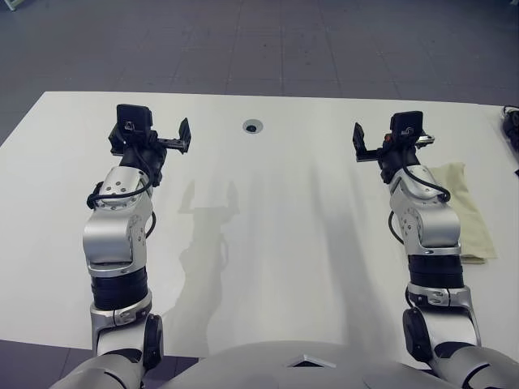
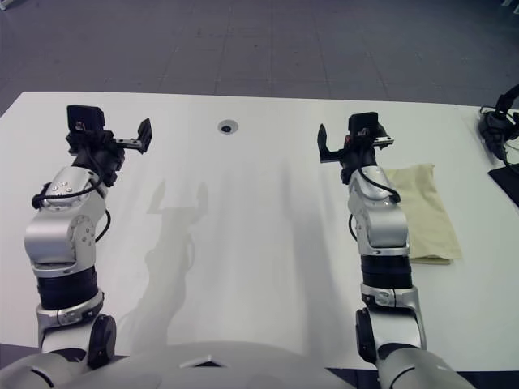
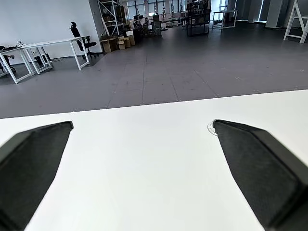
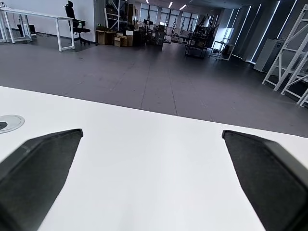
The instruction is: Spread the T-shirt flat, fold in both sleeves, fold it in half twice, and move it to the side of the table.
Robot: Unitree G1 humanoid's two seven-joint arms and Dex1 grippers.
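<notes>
t-shirt lies folded at frame right, long axis up-frame, just right of & below right gripper (nearer arm); it & left gripper both splayed wide, empty.

Bright, even light on the white desk, with no hot glare anywhere on it. A soft grey shadow of the left fingers lies on the desk, nearer the robot than those fingers and off toward the right fingers. Its edges are fuzzy, so this is diffuse overhead light. Paler streaks sit near the right fingers. Beyond the fingers in the wrist views the floor reads dim, while ceiling strip lights and tall windows glow far behind. The fingers show flat black.
</notes>
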